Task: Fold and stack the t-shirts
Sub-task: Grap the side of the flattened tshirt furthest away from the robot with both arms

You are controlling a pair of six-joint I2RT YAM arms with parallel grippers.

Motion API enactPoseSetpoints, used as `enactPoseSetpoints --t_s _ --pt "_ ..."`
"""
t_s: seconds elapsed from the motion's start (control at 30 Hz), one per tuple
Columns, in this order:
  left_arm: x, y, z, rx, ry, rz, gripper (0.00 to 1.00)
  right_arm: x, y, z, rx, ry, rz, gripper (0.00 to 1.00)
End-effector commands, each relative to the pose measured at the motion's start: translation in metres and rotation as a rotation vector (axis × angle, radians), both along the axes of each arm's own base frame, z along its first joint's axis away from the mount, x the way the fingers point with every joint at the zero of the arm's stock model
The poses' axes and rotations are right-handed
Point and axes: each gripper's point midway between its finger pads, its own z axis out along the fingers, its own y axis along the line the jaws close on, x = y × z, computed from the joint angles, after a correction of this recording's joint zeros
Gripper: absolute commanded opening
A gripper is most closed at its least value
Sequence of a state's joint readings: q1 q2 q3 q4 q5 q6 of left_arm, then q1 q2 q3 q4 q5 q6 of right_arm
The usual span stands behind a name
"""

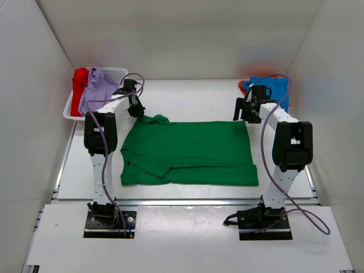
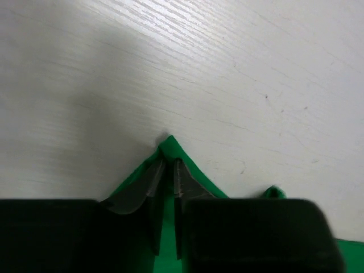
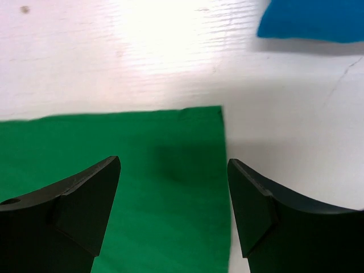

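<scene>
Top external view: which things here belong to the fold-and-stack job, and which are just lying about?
Job in hand:
green shirt, spread flat
left gripper, shut on its far-left corner
right gripper, open over its far-right corner
lavender shirt and red shirt, far left
blue shirt, far right

Lying about:
white basket, holding the lavender and red ones
table

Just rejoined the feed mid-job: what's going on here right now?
The left gripper pinches the far left corner of the green shirt; the right gripper hangs open over its far right corner. The shirt lies spread on the table. A blue shirt sits far right; a red shirt and a lavender shirt are in the basket.
</scene>
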State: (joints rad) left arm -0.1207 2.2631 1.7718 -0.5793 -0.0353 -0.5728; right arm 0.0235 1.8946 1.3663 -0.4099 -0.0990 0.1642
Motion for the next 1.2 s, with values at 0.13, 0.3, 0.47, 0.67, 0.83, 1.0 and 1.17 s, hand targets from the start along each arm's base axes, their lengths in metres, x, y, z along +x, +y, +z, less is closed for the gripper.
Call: enactPoseSetpoints --t_s 0.13,0.3,0.47,0.67,0.83,1.0,1.17 --pt "-0.006 -0.001 0.001 -0.004 0.006 -0.017 0.0 0.023 -0.015 -0.011 -0.035 -0.007 -0.074 0.71" --pt "-0.002 -0.011 0.009 -0.042 -0.029 -0.052 0.0 0.031 -0.012 -0.023 0.007 0.007 -0.085 0.58" --pt "0.003 -0.014 0.02 -0.08 -0.053 -0.066 0.0 0.032 -0.013 -0.026 0.016 0.016 -0.098 0.47" --pt "0.009 -0.013 0.034 -0.09 -0.084 -0.068 0.0 0.036 -0.012 -0.03 0.021 0.027 -0.103 0.48" --pt "0.01 -0.018 0.039 -0.112 -0.097 -0.084 0.0 0.043 -0.024 -0.034 0.029 0.035 -0.132 0.1" --pt "0.009 -0.018 0.04 -0.122 -0.084 -0.093 0.0 0.044 -0.026 -0.032 0.03 0.018 -0.129 0.0" --pt "0.013 -0.022 0.077 -0.137 -0.141 -0.108 0.0 0.043 -0.023 -0.001 0.035 -0.079 -0.107 0.0"
